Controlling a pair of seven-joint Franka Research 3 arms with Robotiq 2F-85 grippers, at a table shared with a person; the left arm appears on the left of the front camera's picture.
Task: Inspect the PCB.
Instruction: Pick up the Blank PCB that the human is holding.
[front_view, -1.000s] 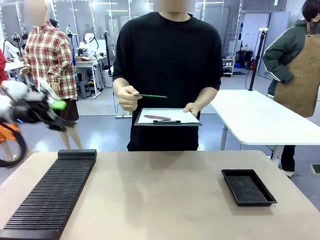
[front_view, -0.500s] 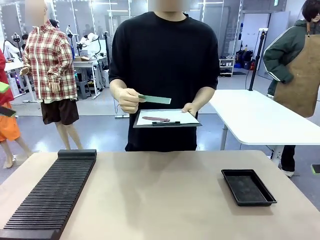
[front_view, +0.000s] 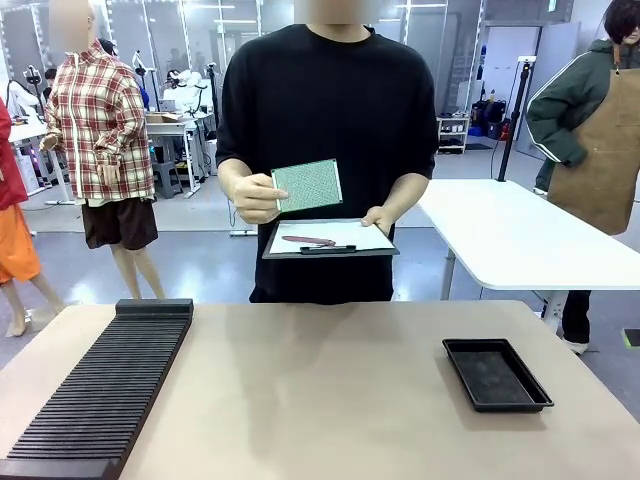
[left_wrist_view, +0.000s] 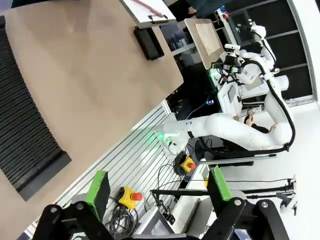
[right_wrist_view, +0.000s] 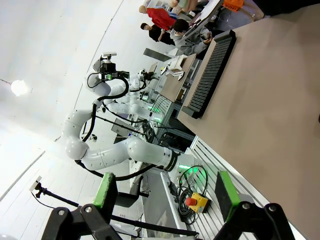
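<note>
The tabletop (front_view: 330, 400) is bare across mid-frame; a black slotted rack (front_view: 100, 390) blocks the lower left, a black tray (front_view: 497, 373) the lower right. At upper centre, a person (front_view: 330, 100) holding the PCB (front_view: 307, 185) and a clipboard (front_view: 330, 238) bars the far side.

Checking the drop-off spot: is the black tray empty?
Empty. The tray shows only its bare black floor; the PCB is in the person's hand, above the clipboard.

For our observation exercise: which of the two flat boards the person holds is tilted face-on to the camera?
The thin green dotted PCB; the black clipboard with white paper below it lies nearly flat.
</note>
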